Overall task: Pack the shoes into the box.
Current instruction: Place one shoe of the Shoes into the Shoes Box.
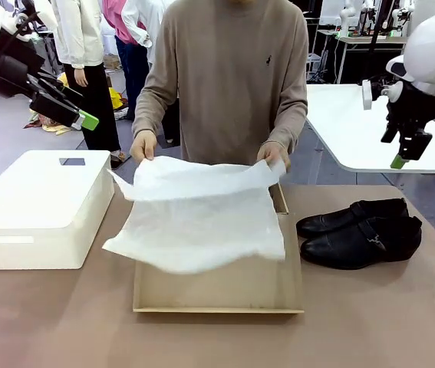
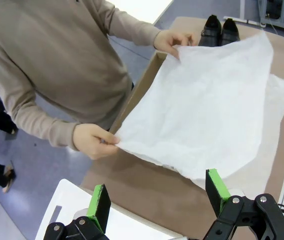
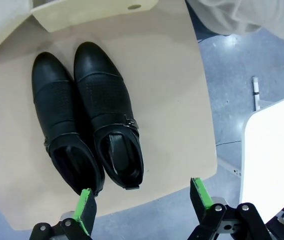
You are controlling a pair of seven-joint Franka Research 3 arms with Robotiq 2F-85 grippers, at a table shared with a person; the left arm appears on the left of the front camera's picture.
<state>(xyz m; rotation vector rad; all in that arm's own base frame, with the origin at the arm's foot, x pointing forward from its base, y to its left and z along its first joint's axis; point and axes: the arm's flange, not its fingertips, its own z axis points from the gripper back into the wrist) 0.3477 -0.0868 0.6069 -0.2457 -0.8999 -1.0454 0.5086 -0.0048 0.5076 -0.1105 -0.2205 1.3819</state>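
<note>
Here, in the front view, the tan cardboard box (image 1: pixel 217 295) lies open at mid-table, shallow and rectangular. A person's one hand (image 1: pixel 143 146) and other hand (image 1: pixel 273 153) pinch the corners of a crinkled white tissue paper (image 1: pixel 202 218) over it. The beige knit sweater (image 1: pixel 225 84) bears a small dark chest emblem, too small to read. The shoes (image 1: pixel 359 234), glossy black leather, lie side by side on the brown table (image 1: pixel 64 322) right of the box, toes toward it. A smooth white plastic bin (image 1: pixel 41 207) sits to the left. The left gripper (image 1: pixel 79 115) is raised above the bin; the right gripper (image 1: pixel 399 159) hangs above the shoes.

In the left wrist view, the green-padded fingers (image 2: pixel 100 200) stand apart, empty, over the bin and table.

In the right wrist view, the jaws are likewise spread, holding nothing. Below them, perforated panels and a small metal buckle show on the shoes.
</note>
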